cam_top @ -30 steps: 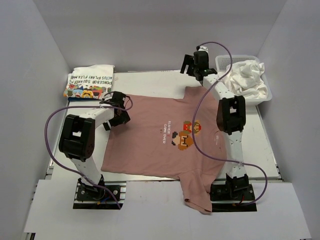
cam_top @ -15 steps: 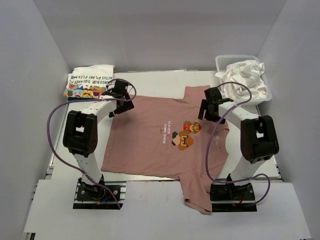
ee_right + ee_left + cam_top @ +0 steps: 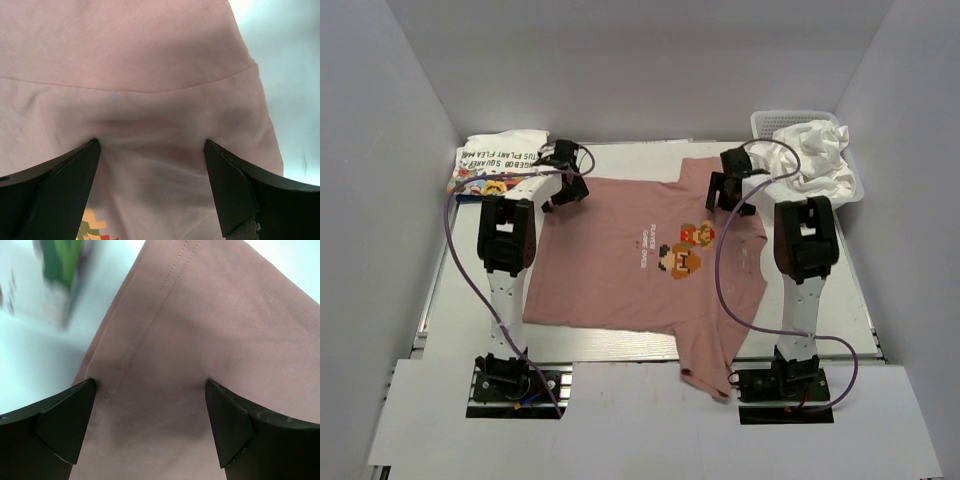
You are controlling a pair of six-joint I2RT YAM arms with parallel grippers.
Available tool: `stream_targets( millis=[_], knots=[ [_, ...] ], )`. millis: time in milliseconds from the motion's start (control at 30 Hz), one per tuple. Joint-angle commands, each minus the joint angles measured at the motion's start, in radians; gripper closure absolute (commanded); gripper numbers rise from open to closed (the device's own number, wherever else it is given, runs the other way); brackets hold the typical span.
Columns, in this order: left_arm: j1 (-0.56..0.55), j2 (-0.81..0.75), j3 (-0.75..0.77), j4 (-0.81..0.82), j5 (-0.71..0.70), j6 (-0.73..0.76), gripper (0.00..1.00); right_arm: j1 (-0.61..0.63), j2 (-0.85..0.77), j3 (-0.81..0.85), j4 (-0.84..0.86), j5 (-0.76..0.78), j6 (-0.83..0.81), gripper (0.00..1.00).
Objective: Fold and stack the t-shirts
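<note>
The dusty pink t-shirt (image 3: 630, 265) lies spread flat on the table, its pixel-figure print (image 3: 678, 250) facing up. My left gripper (image 3: 566, 186) is open and pressed down on the shirt's far left corner. In the left wrist view (image 3: 149, 385) pink fabric (image 3: 200, 315) with a stitched hem fills the gap between the jaws. My right gripper (image 3: 730, 192) is open on the shirt's far right part, by the collar. Its wrist view (image 3: 150, 145) shows wrinkled pink fabric (image 3: 125, 50) between the jaws. The white cartoon t-shirt (image 3: 500, 162) lies folded at the back left.
A white mesh basket (image 3: 850, 190) at the back right holds crumpled white t-shirts (image 3: 810, 150). One pink sleeve (image 3: 705, 370) hangs over the table's near edge by the right arm's base. White walls close in the left, right and back sides.
The right arm came down from near the basket onto the shirt. Both grippers moved to the shirt's far edge, and the shirt slid a little away from the arm bases.
</note>
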Motion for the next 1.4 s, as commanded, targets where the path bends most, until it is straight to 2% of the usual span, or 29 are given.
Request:
stream_targets(
  millis=[0,133,267,400,467,500,567,600,667,700,733,767,800,833,867,900,933,967,1067,1167,1233,1367],
  knots=[
    [0.042,0.107,0.104,-0.080,0.000,0.031,0.00,-0.022,0.155,0.172,-0.021,-0.099,-0.102,0.10],
    [0.051,0.186,0.233,-0.080,0.049,0.089,0.00,-0.038,0.269,0.418,-0.046,-0.156,-0.206,0.10],
    [0.051,0.219,0.362,-0.062,0.070,0.166,0.00,-0.041,0.306,0.536,0.023,-0.208,-0.401,0.10],
    [0.039,0.133,0.362,-0.027,0.103,0.212,0.00,-0.024,0.245,0.581,-0.013,-0.223,-0.467,0.10],
    [0.030,0.086,0.362,-0.014,0.118,0.223,0.00,-0.016,0.202,0.559,-0.021,-0.262,-0.463,0.10],
    [0.030,0.058,0.353,-0.014,0.133,0.223,0.00,-0.009,0.126,0.499,-0.018,-0.269,-0.451,0.10],
    [0.021,-0.046,0.295,-0.040,0.179,0.211,0.00,0.014,0.070,0.448,-0.004,-0.300,-0.431,0.10],
    [0.021,-0.091,0.260,-0.040,0.179,0.180,0.00,0.031,-0.029,0.350,0.000,-0.294,-0.408,0.10],
    [0.021,-0.246,0.103,-0.063,0.140,0.125,0.00,0.060,-0.138,0.271,0.048,-0.247,-0.369,0.10],
    [0.021,-0.305,0.039,-0.080,0.118,0.088,0.00,0.079,-0.175,0.124,0.066,-0.228,-0.348,0.10],
    [0.021,-0.364,-0.100,-0.095,0.100,0.002,0.00,0.090,-0.284,0.077,0.080,-0.204,-0.273,0.10],
    [0.021,-0.420,-0.174,-0.121,0.059,-0.042,0.00,0.105,-0.323,0.026,0.130,-0.191,-0.251,0.10],
    [0.030,-0.539,-0.315,-0.134,0.048,-0.077,0.00,0.123,-0.360,-0.131,0.147,-0.149,-0.225,0.10],
    [0.030,-0.592,-0.383,-0.149,0.032,-0.155,0.00,0.128,-0.462,-0.175,0.166,-0.136,-0.155,0.10],
    [0.042,-0.647,-0.447,-0.171,0.018,-0.206,0.00,0.145,-0.495,-0.221,0.171,-0.127,-0.132,0.10],
    [0.042,-0.698,-0.506,-0.221,-0.001,-0.261,0.00,0.166,-0.524,-0.335,0.183,-0.096,-0.087,0.10],
    [0.042,-0.797,-0.622,-0.243,-0.037,-0.319,0.00,0.175,-0.585,-0.368,0.183,-0.090,-0.064,0.10],
    [0.042,-0.844,-0.676,-0.243,-0.037,-0.375,0.00,0.194,-0.637,-0.464,0.186,-0.087,-0.015,0.10],
    [0.051,-0.977,-0.814,-0.258,-0.014,-0.415,0.00,0.246,-0.749,-0.568,0.183,-0.030,0.025,0.10],
    [0.070,-1.046,-0.939,-0.275,-0.040,-0.443,0.00,0.286,-0.855,-0.628,0.097,0.025,0.059,0.10],
    [0.079,-1.047,-1.008,-0.223,-0.007,-0.443,0.00,0.294,-0.881,-0.660,0.086,0.010,0.066,0.10],
    [0.099,-0.966,-1.048,-0.159,0.014,-0.460,0.00,0.323,-0.955,-0.754,0.031,0.023,0.105,0.10]
  ],
)
